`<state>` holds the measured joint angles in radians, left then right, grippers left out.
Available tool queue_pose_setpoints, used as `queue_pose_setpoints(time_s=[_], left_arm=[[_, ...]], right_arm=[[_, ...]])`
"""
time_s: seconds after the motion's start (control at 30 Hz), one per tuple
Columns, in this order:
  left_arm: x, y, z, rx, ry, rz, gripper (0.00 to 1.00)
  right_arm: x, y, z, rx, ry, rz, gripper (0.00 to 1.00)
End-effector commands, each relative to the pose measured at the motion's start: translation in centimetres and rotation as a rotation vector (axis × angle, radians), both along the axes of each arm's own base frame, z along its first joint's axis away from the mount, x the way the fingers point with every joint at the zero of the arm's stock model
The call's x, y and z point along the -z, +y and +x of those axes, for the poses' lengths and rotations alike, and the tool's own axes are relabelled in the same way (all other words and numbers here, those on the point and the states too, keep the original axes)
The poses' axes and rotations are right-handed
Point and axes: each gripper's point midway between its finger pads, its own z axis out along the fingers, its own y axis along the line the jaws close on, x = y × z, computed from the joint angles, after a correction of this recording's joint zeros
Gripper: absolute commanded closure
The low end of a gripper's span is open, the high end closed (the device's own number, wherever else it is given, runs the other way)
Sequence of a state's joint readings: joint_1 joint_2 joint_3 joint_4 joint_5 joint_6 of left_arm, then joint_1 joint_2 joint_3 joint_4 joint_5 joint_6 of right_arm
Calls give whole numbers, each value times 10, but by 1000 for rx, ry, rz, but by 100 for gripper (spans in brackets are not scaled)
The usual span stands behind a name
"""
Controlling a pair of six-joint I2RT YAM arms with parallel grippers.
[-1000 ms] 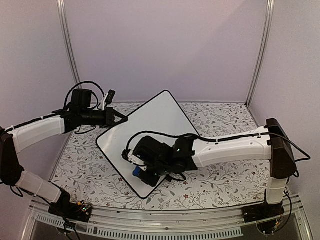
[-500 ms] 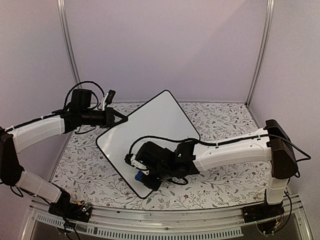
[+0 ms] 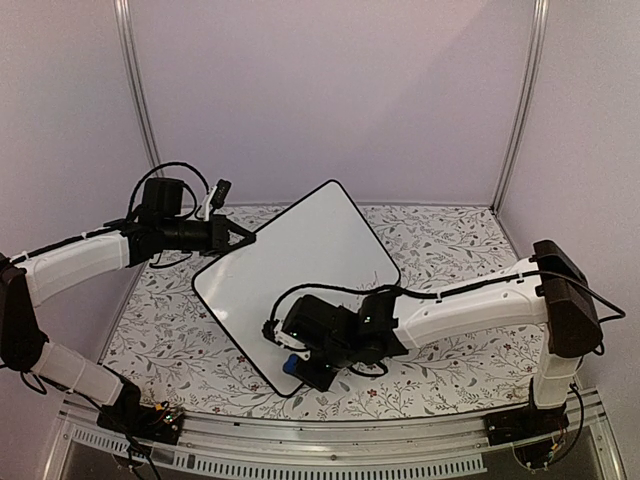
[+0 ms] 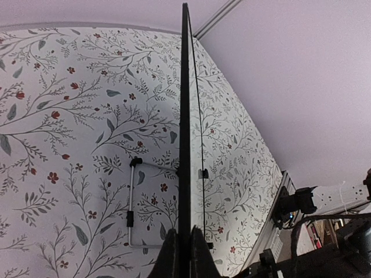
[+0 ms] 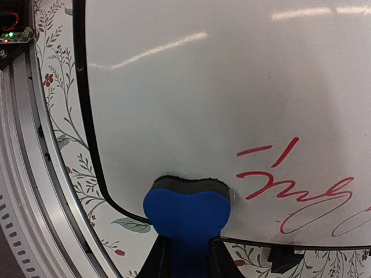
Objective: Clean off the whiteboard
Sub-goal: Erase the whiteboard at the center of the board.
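whiteboard (image 3: 300,250) lies angled on the table (image 3: 450,240); my left gripper (image 3: 240,236) pinches its far-left rim. my right gripper (image 3: 300,365), clamped on the blue eraser (image 5: 186,211), sits at the near corner. the red writing (image 5: 295,185) runs rightward from the eraser along the near-right rim.

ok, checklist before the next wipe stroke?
1. Board held: ok, left hand shut on the whiteboard rim.
2. Tool held: ok, right hand shut on the blue eraser.
3. Eraser over the board: ok, at its near corner.
4. Eraser pressed flat on the surface: cannot tell.
5. Board clean: not ok, red writing shows beside the eraser.
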<state>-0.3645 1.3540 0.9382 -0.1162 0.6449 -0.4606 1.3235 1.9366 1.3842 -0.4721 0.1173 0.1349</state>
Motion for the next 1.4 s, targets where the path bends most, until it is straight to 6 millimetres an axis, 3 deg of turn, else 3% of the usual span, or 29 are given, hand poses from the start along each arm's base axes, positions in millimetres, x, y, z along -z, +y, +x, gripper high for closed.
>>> queue_pose_setpoints(time_s=[0.0,0.37,0.67,0.83,1.07,1.37], left_arm=[[14,8,5,-46,21,46,100],[13,8,5,-45,18,45,100],[14,8,5,-47,21,47,100],[15,8,6,-49,24,49,100],[16,8,6,-50,22,51,100],[14,8,6,-47,19,48,100]], right_arm=[[22,-27,-6,28,41,-96,92],[-11,-19,-5,14,7,-56,93],[-80,-1,21,37,-136,71,92],[-100,13,40,61,-177,126,92],[-79,29,53,56,-149,118,92],[-56,27,44,31,-83,101,92]])
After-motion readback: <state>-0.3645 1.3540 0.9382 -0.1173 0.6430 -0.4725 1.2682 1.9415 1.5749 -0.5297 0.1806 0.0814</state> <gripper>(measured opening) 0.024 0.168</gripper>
